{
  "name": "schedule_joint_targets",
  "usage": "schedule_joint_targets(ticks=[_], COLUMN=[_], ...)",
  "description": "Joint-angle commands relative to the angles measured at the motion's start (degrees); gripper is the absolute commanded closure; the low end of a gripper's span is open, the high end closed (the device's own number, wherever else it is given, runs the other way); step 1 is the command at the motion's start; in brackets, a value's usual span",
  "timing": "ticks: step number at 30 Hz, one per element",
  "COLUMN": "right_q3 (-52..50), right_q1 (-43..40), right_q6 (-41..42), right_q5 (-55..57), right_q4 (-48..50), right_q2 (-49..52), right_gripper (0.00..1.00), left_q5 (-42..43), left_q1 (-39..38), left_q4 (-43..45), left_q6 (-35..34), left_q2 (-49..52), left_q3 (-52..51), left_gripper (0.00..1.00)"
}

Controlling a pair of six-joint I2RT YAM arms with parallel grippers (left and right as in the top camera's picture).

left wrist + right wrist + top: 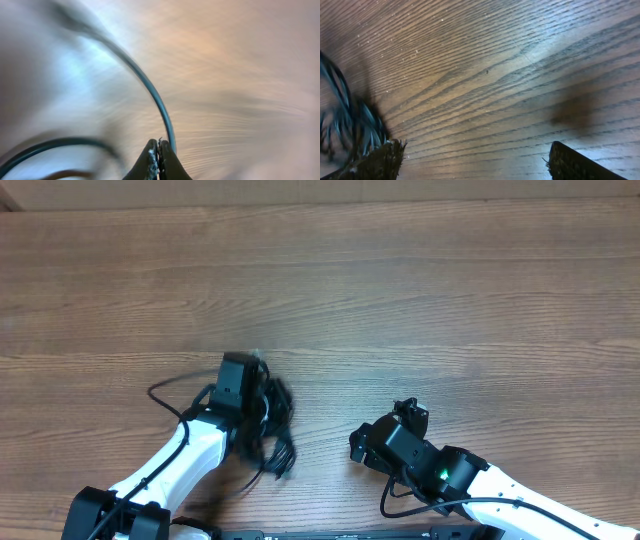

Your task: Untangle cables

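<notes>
Overhead: the left hand (240, 380) moves fast, swinging the cables (275, 425), a dark blurred knot, along with it. Dragging the whole knot along could tighten it. The right hand (385, 428) stands well apart, to their right.

Left wrist: the fingers (150, 162) are pressed shut with one cable just beside the tips. Whether it is pinched is unclear, so it could slip.

Right wrist: the right hand is spread wide and empty, with the cables beyond its left finger.

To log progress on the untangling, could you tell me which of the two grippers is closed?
The left gripper, its fingers pressed together at the cables; the right gripper is wide open.
</notes>
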Motion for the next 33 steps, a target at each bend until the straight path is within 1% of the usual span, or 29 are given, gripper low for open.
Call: schedule_joint_targets(ticks=[1, 3, 5, 6, 8, 10, 12, 14, 16, 19, 20, 21, 22, 27, 30, 31, 33], right_q3=[0.0, 0.0, 0.0, 0.0, 0.0, 0.0, 0.0, 0.0, 0.0, 0.0, 0.0, 0.0, 0.0, 0.0, 0.0, 0.0, 0.0], right_q1=[-0.2, -0.2, -0.2, -0.2, -0.2, -0.2, -0.2, -0.2, -0.2, -0.2, -0.2, -0.2, -0.2, -0.2, -0.2, -0.2, -0.2], right_q6=[-0.1, -0.1, -0.1, -0.1, -0.1, -0.1, -0.1, -0.1, -0.1, -0.1, -0.1, -0.1, -0.1, -0.1, -0.1, -0.1, -0.1], right_q5=[0.2, 0.2, 0.2, 0.2, 0.2, 0.2, 0.4, 0.6, 0.6, 0.7, 0.8, 0.9, 1.1, 1.4, 1.2, 1.2, 1.2], right_q4=[-0.2, -0.8, -1.0, -1.0, -1.0, -1.0, -1.0, -1.0, -1.0, -1.0, -1.0, -1.0, -0.9, -0.3, -0.2, -0.1, -0.1], right_q2=[-0.4, -0.4, -0.4, -0.4, -0.4, -0.4, -0.4, -0.4, -0.4, -0.4, -0.4, -0.2, 0.0, 2.0, 2.3, 2.3, 2.3], right_gripper=[0.09, 0.08, 0.08, 0.08, 0.08, 0.08, 0.07, 0.07, 0.05, 0.04, 0.04, 0.04, 0.04, 0.03, 0.03, 0.03, 0.03], left_q5=[18.6, 20.2, 20.1, 20.0, 19.9, 17.9, 13.2, 6.3, -1.5, -11.4, -14.1, -15.8, -16.8, -19.6, -24.0, -26.1, -28.6], left_q1=[-0.4, -0.4, -0.4, -0.4, -0.4, -0.4, -0.4, -0.4, -0.4, -0.4, -0.4, -0.4, -0.4, -0.4, -0.4, -0.4, -0.4], left_q4=[12.4, 14.1, 11.5, 9.0, 3.7, -3.3, -10.5, -18.0, -25.4, -34.1, -36.7, -38.7, -40.8, -44.8, -44.3, -43.6, -41.8], left_q6=[8.1, 8.1, 8.2, 8.5, 10.5, 12.0, 11.9, 11.9, 12.0, 13.0, 13.0, 13.0, 13.0, 13.0, 11.2, 10.1, 9.8], left_q2=[0.0, 0.0, 0.0, 0.0, 0.0, 0.0, 0.0, -0.1, 0.0, 0.0, 0.0, 0.0, 0.0, 0.1, 0.1, 0.1, 0.3], left_q3=[3.7, 6.9, 10.3, 11.9, 14.2, 15.7, 16.4, 16.6, 16.6, 16.6, 16.6, 16.6, 16.6, 16.5, 16.2, 16.2, 16.1], left_gripper=[0.96, 0.96, 0.93, 0.88, 0.86, 0.81, 0.82, 0.82, 0.80, 0.71, 0.66, 0.62, 0.62, 0.56, 0.56, 0.54, 0.53])
